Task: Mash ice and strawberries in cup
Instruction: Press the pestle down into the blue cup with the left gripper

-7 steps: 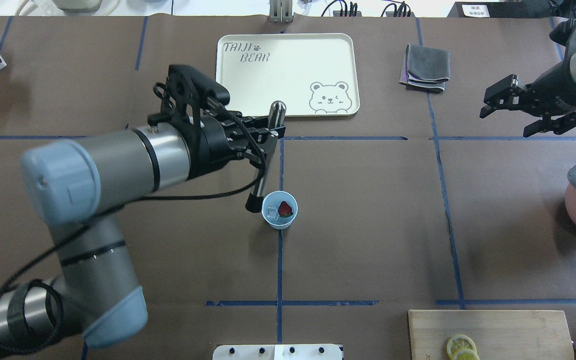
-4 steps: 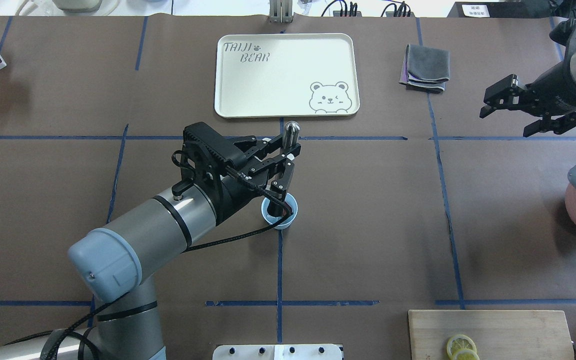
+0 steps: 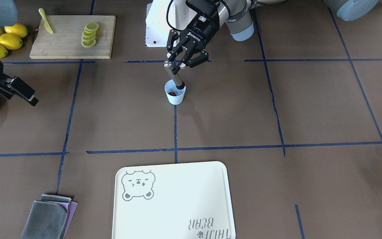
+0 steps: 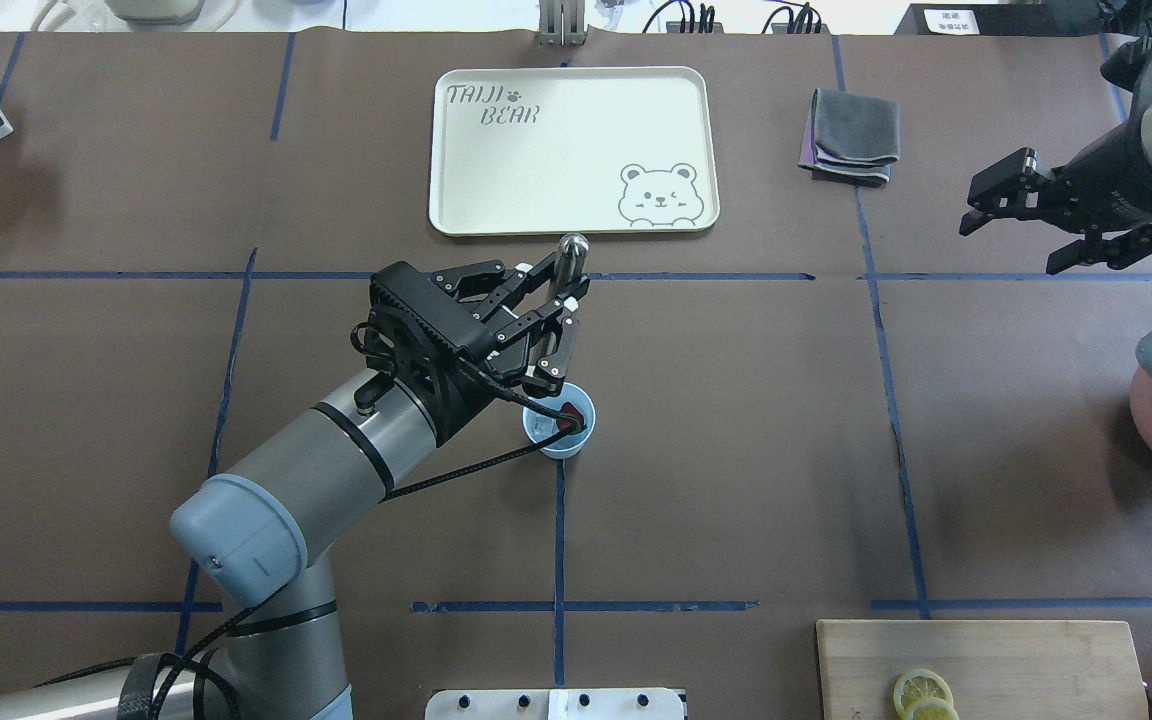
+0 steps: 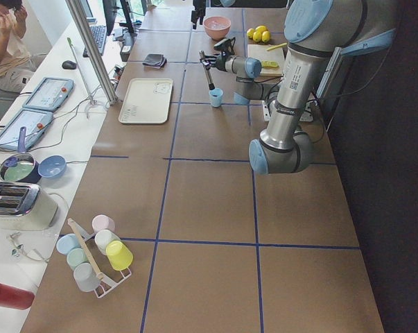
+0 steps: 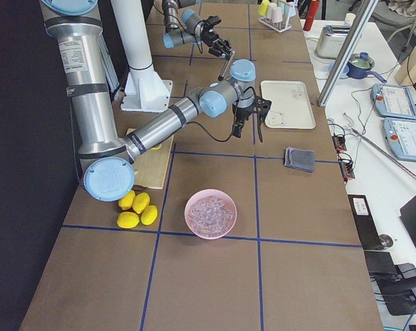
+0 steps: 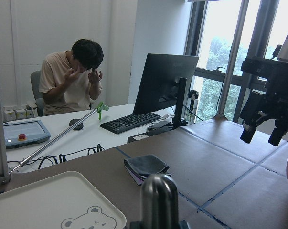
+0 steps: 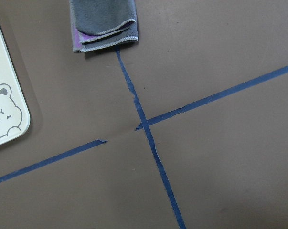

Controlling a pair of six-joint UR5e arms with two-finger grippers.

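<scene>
- From above, the left hand (image 4: 564, 305) is squeezed tight around a metal stick (image 4: 570, 262). The stick leans, and its dark bottom end is down inside the cup (image 4: 562, 450).
- The cup stands on the desk (image 4: 736, 450), just under the left hand's fingers. The strawberry (image 4: 573, 413) is a red spot in the cup, right by the stick's end. The ice in the cup is too hidden to make out.
- The right hand (image 4: 1016, 242) is far off to the side of the cup. Its fingers are spread wide and it holds nothing.
- From the front, the stick slants down from the left hand into the cup. Some red shows in the cup, next to the stick's end.
- From the left side, the cup sits below the left hand with the stick poking up out of it.
- From the right side, a pink bowl (image 6: 209, 235) of ice chunks sits on the near side of the right hand.
- The left wrist camera shows the stick's round top up close. Past it are a tray (image 7: 53, 205) and a folded cloth (image 7: 146, 166). The open right hand hangs above the desk.
- The right wrist camera shows the desk, blue tape lines (image 8: 148, 129), the cloth and a corner of the tray.
</scene>
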